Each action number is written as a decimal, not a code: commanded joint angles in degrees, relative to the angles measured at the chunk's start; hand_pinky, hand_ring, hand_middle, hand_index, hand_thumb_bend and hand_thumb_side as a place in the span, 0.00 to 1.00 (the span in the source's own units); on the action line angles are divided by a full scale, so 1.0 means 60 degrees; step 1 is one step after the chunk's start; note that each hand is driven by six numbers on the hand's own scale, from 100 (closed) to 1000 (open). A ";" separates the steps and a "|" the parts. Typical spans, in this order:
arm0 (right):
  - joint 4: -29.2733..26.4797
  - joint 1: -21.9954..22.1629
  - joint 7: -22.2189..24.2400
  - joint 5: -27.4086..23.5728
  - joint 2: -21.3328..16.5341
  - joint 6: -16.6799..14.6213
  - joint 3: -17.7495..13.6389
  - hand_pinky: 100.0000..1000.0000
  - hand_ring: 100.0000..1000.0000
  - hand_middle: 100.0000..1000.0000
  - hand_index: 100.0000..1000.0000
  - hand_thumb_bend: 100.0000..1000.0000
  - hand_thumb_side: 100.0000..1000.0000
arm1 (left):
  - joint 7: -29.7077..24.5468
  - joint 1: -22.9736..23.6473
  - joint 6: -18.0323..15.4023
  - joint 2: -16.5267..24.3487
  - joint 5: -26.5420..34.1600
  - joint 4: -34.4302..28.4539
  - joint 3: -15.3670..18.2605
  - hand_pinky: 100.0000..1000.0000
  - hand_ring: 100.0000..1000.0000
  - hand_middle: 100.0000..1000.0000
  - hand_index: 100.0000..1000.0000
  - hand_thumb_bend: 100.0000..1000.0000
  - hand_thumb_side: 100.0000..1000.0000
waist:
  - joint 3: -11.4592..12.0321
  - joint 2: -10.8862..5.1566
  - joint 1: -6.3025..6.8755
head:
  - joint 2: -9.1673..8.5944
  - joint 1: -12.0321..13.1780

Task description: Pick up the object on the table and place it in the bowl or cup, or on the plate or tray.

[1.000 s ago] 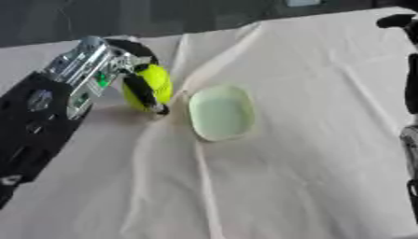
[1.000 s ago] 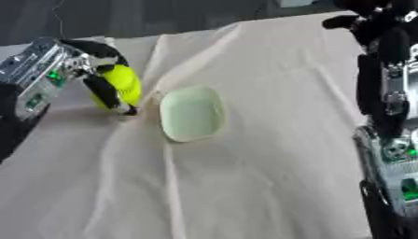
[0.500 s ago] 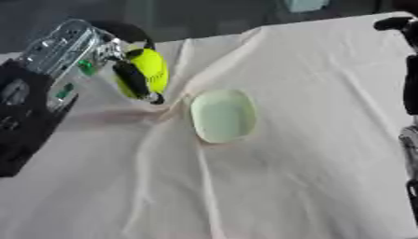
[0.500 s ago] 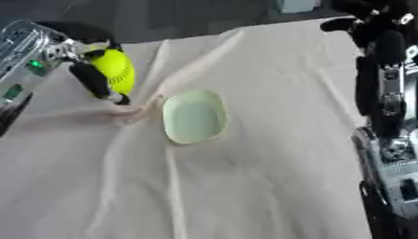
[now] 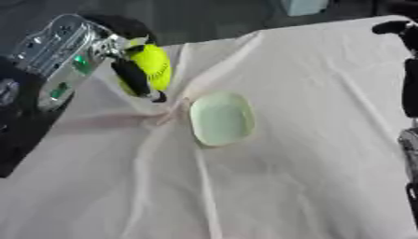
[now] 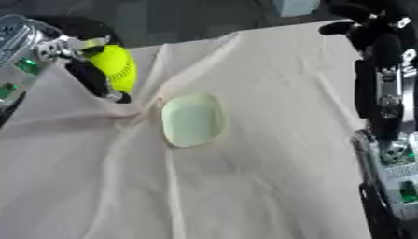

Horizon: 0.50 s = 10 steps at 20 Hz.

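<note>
Left eye view: a table draped in a pale cream cloth [image 5: 269, 177] fills most of the scene, the fabric creased into long folds that meet near the middle. The robot's left hand [image 5: 122, 65], black and silver with a green light on its housing, enters from the upper left and has its dark fingers curled round a bright yellow-green ball [image 5: 153, 65] with dark markings; the ball is raised above the cloth, up and to the left of the dish. A pale green shallow tray [image 5: 220, 118], oblong with rounded corners, lies flat on the cloth just right of and below the held ball, with nothing in it. One dark fingertip hangs close above the bunched fold of cloth beside the tray's left edge. At the right border a strip of the black right arm shows, too little to read. Right eye view: the same layout, shifted leftward, with the ball near the upper left and the tray left of centre. The robot's right hand [image 6: 367, 23] appears at the upper right, black, held high over the far right side of the table, well apart from tray and ball; whether its fingers are curled or straight cannot be told. Below it the silver and black forearm runs down the right edge
</note>
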 commanded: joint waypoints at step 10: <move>-0.0087 -0.0104 0.0023 -0.0005 -0.0122 0.0059 -0.0053 0.63 0.76 0.79 0.93 0.00 0.80 | -0.0064 -0.0497 -0.0106 -0.0128 0.0330 -0.0527 -0.0294 0.05 0.48 0.87 0.60 0.34 0.52 | -0.0176 -0.0273 0.0124 | -0.0072 -0.0087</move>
